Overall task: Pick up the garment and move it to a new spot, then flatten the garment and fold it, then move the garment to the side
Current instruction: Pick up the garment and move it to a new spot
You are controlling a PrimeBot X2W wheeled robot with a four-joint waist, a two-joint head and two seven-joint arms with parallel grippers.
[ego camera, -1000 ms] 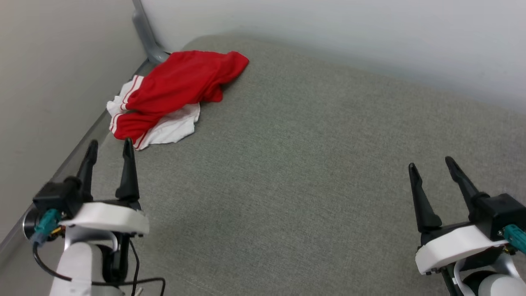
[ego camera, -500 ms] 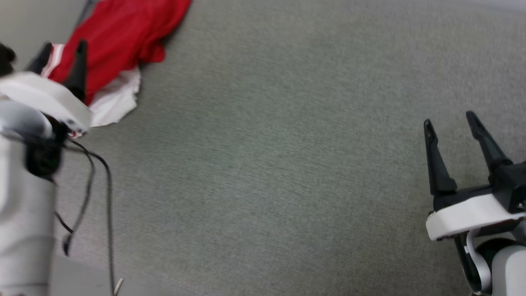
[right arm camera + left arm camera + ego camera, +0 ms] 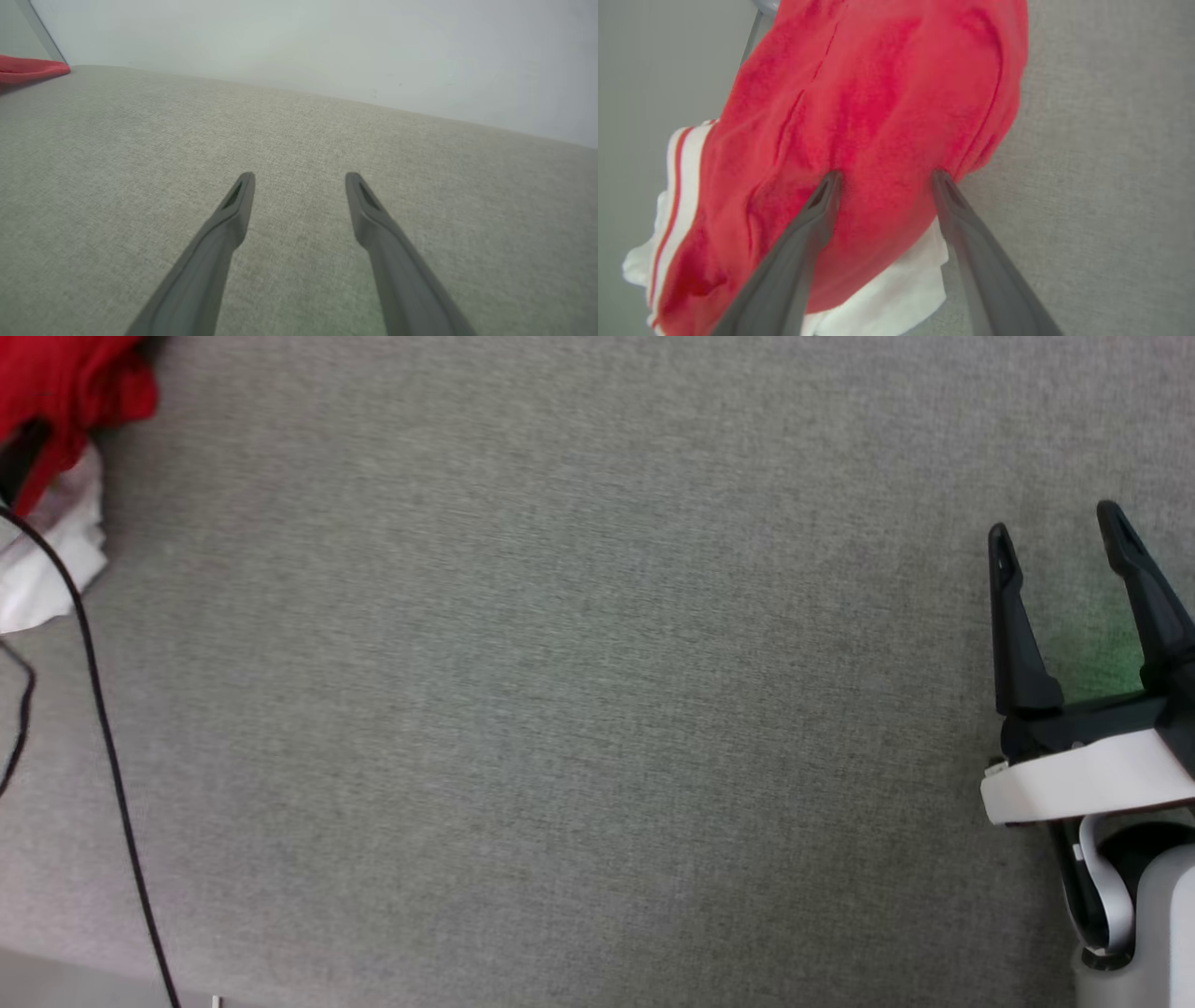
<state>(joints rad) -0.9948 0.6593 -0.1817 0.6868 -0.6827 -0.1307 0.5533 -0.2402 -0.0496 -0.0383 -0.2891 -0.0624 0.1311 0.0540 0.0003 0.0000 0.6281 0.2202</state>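
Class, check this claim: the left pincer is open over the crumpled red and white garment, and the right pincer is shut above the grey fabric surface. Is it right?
No. The right pincer is open, not shut: the right wrist view shows its fingers spread apart above the grey fabric surface. The left pincer is indeed open over the crumpled red and white garment.

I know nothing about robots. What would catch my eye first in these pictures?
The bright red garment, bunched up with white striped sleeves showing, lies at the left edge of the grey upholstered surface. The left gripper, jaws open, points straight at it from close up. The right gripper hangs open over bare grey fabric on the right.
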